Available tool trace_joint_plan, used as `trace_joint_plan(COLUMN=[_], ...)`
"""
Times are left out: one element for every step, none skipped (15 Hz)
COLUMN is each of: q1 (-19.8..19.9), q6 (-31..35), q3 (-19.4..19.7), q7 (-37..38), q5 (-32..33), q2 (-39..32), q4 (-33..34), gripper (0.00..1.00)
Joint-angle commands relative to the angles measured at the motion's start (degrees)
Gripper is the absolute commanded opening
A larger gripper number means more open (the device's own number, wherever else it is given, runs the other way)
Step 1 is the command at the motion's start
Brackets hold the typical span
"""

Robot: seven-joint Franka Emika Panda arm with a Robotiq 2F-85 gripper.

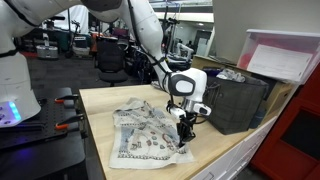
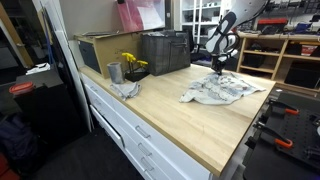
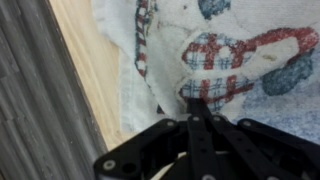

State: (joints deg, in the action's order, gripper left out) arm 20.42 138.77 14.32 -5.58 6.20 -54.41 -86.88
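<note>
In an exterior view: finds a cloth (image 1: 145, 138) lying rumpled on the pale wooden tabletop (image 1: 100, 105), close to the near edge. Appears about as wide as long here, so gives no clear long axis. Shows thin white fabric with small dark printed motifs and an irregular outline. Places the fingers (image 1: 184, 130) down on the corner nearest a black slatted crate (image 1: 235, 100).

In an exterior view: shows the cloth (image 2: 220, 90) stretched left to right across the picture, well apart from a metal cup (image 2: 114, 72) beside yellow flowers. Places the fingers (image 2: 218, 68) at its far edge.

Wrist view: shows the fingers (image 3: 197, 115) together, clamped on a raised fold of cloth (image 3: 240, 60). Reveals red-and-blue plaid patches on soft weave, just beside a bare strip of tabletop (image 3: 85, 50).
</note>
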Motion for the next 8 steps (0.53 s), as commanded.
trace_joint_plan(q1=[-0.2, -0.1, -0.3, -0.8, -0.9, -1.1, -1.3, -1.4], q6=[0.5, 0.4, 0.8, 0.9, 0.8, 0.8, 0.5, 0.0], q3=[0.6, -0.3, -0.8, -0.9, -1.8, -2.6, -3.7, -5.0], q7=[-0.3, -1.4, -2.0, -2.1, -2.9, -3.7, -4.5, -5.3], q5=[1.4, 0.9, 0.8, 0.9, 0.4, 0.1, -0.5, -1.1], q2=[-0.3, 2.7, 5.2, 7.1, 10.1, 12.6, 15.4, 17.7], q4=[-0.2, -3.2, -6.1, -8.4, -11.4, -13.9, -16.4, -18.2], gripper=[0.0, 0.11, 0.27, 0.34, 0.4, 0.47, 0.56, 0.63])
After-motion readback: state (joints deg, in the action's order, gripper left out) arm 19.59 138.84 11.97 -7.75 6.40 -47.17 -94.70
